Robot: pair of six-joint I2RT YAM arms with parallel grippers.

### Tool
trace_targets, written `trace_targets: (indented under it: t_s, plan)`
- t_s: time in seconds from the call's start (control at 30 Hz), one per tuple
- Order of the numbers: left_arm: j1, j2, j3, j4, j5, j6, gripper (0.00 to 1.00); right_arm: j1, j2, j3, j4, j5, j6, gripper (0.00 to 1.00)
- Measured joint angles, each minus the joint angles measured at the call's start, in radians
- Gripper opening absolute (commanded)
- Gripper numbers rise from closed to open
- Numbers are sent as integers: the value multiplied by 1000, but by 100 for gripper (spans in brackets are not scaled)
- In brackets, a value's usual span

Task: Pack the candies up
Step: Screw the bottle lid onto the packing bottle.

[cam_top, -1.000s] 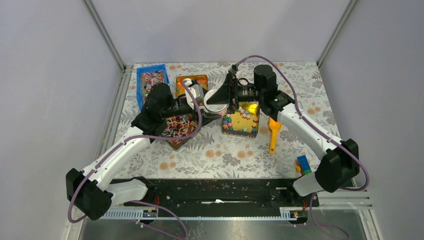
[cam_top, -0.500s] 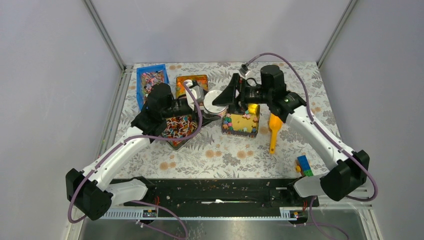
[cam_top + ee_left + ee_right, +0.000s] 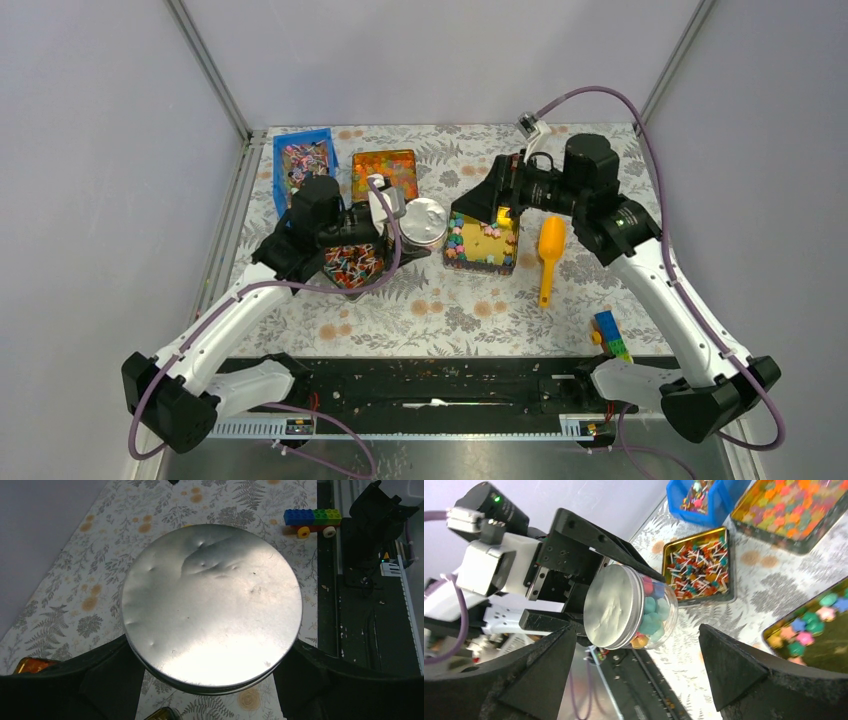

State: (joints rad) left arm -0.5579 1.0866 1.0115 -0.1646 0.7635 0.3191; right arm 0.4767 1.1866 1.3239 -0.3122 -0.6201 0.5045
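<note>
Now candies' (image 3: 651, 615) jar (image 3: 616, 605) inside left pincer (image 3: 212, 677)

- Left arm (image 3: 230, 310) reaches forward, its wrist turned to the right.
- Left gripper (image 3: 211, 641): fingers (image 3: 100, 680) clamp a jar (image 3: 634, 611) from both sides.
- Right arm (image 3: 670, 290) stretches far forward, its forearm bent leftward.
- Right gripper (image 3: 636, 630): fingers (image 3: 539, 675) spread wide and empty, facing the left gripper without touching.

Plain grey walls (image 3: 430, 55), floral tabletop (image 3: 460, 300)

Overhead view from behind, wrist views close, all sharing the jar (image 3: 424, 221)
</note>
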Motion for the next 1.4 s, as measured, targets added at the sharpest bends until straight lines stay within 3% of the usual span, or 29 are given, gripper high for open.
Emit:
trace_targets:
  t_s: [0.67, 0.93, 1.4]
  plan:
    - [0, -71, -74, -158, 77, 7, 52, 10, 4, 3, -56, -306, -629, 100]
    - [0, -78, -92, -159, 158, 6, 52, 159, 47, 11, -163, -340, -840, 100]
    - [0, -84, -105, -161, 203, 6, 51, 262, 112, 55, -181, -291, -921, 99]
